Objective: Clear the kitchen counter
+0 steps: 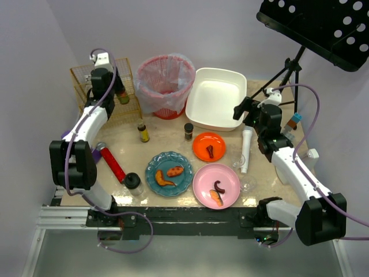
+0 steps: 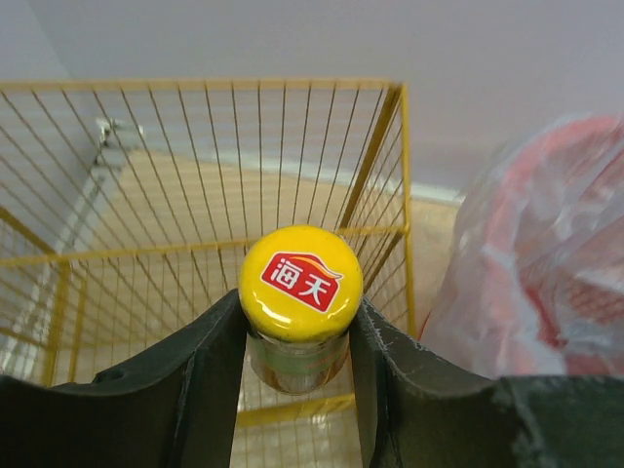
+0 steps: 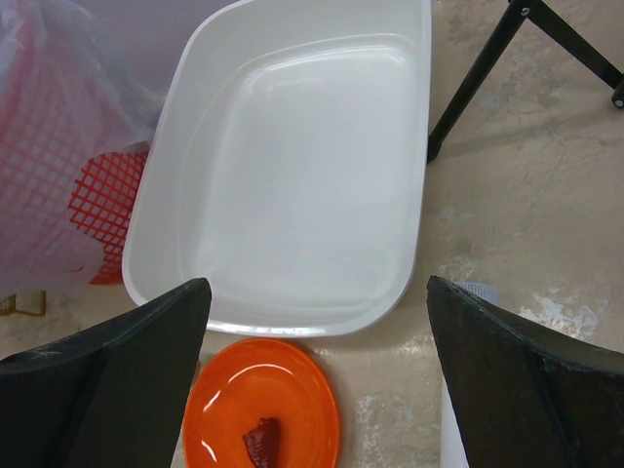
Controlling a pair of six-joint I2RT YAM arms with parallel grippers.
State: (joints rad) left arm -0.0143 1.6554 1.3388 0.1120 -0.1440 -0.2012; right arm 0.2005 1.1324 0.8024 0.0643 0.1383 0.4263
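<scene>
The left pincer [image 2: 297,314] is clamping a small bottle [image 2: 298,363], probably slippery glass, just under its yellow cap [image 2: 300,281] at the wire basket [image 2: 390,156] on the counter [image 1: 173,131]; the right pincer [image 3: 317,285] is hanging spread apart.

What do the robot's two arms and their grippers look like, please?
The left arm and right arm have white links between boxy black joints, each trailed by a lavender cable. The left fingers and right fingers are broad, matte black wedges.
</scene>
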